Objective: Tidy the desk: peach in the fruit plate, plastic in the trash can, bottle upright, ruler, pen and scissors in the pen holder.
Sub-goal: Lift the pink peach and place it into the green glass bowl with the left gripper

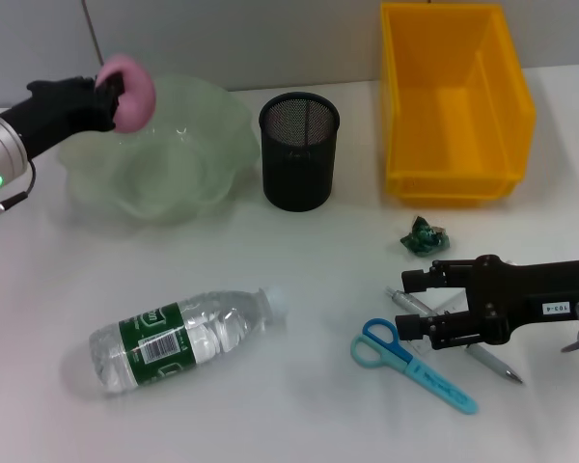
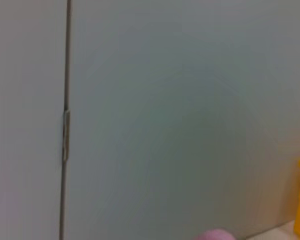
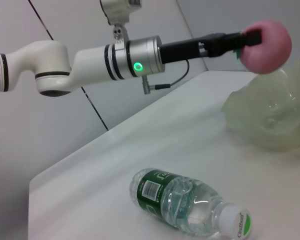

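From the head camera, our left gripper has its jaws clamped on the peach, held above the near-left rim of the fruit plate. If we let go here, it may strike the wavy rim and roll out onto the surface. We count one bottle lying on its side, one pen holder, one trash can, one green plastic scrap, one scissors and one pen; a clear ruler shows partly under our right gripper. Our right gripper hangs low over the pen, jaws apart; it could nudge the scissors just beside it.

At the left wrist, only a sliver of peach appears.

At the right wrist, one peach hangs over the plate, one bottle below.
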